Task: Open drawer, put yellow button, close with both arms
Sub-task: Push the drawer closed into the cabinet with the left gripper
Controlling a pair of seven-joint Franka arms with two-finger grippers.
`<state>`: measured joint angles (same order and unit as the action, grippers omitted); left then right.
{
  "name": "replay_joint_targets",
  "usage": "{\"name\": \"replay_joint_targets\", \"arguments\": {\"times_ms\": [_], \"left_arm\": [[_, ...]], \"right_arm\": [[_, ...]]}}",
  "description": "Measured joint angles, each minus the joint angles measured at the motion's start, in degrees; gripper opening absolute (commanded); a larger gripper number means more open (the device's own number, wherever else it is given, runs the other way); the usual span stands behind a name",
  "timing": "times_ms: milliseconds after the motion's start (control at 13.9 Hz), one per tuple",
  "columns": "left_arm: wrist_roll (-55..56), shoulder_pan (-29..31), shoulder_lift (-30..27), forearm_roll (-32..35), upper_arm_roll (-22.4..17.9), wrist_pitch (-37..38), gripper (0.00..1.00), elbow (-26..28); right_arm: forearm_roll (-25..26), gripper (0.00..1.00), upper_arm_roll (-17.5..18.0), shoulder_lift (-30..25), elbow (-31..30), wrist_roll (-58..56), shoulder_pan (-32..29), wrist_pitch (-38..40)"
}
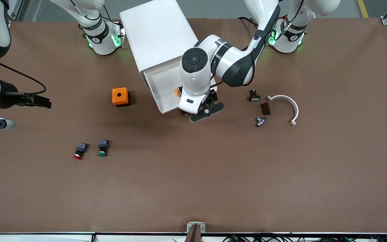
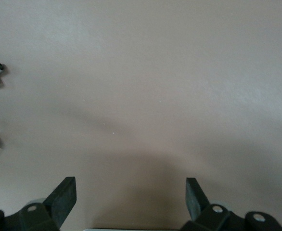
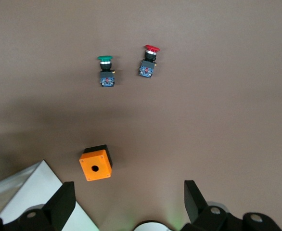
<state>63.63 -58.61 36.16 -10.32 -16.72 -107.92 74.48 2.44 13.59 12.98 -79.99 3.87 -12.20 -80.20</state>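
Note:
The white cabinet (image 1: pixel 156 33) lies at the back middle of the table with its top drawer (image 1: pixel 161 82) pulled open. The yellow button (image 1: pixel 178 91) lies in the drawer near its front, partly hidden by the left arm's wrist. My left gripper (image 1: pixel 207 112) is open and empty, well above the table just in front of the drawer's front edge; it also shows in the left wrist view (image 2: pixel 131 185). My right gripper (image 1: pixel 44 101) is open and empty, raised high toward the right arm's end of the table; in the right wrist view (image 3: pixel 129 188) it looks down on the table.
An orange box (image 1: pixel 120 96) with a hole stands beside the drawer. A red-capped button (image 1: pixel 79 150) and a green-capped button (image 1: pixel 102 148) lie nearer the front camera. Small black parts (image 1: pixel 254 96), a metal piece (image 1: pixel 260 121) and a white curved piece (image 1: pixel 289 107) lie toward the left arm's end.

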Motion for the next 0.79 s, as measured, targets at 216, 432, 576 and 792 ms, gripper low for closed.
{"name": "replay_joint_targets", "arguments": {"times_ms": [216, 432, 576, 792], "left_arm": [[1.3, -1.6, 0.0, -0.2, 0.4, -0.2, 1.0, 0.4], [3.0, -3.5, 0.1, -0.5, 0.6, -0.5, 1.0, 0.7], [3.7, -3.9, 0.2, -2.4, 1.5, -0.5, 1.0, 0.8], [4.0, -4.7, 0.3, -4.7, 2.6, -0.5, 1.0, 1.9]], "right_arm": [[0.0, 1.0, 0.0, 0.0, 0.0, -7.1, -2.1, -0.4], [0.0, 1.0, 0.2, 0.0, 0.0, -8.0, -2.3, -0.6], [0.0, 1.0, 0.5, 0.0, 0.0, -8.0, -2.3, -0.6], [0.1, 1.0, 0.6, 0.0, 0.0, -8.0, -2.3, -0.2]]}}
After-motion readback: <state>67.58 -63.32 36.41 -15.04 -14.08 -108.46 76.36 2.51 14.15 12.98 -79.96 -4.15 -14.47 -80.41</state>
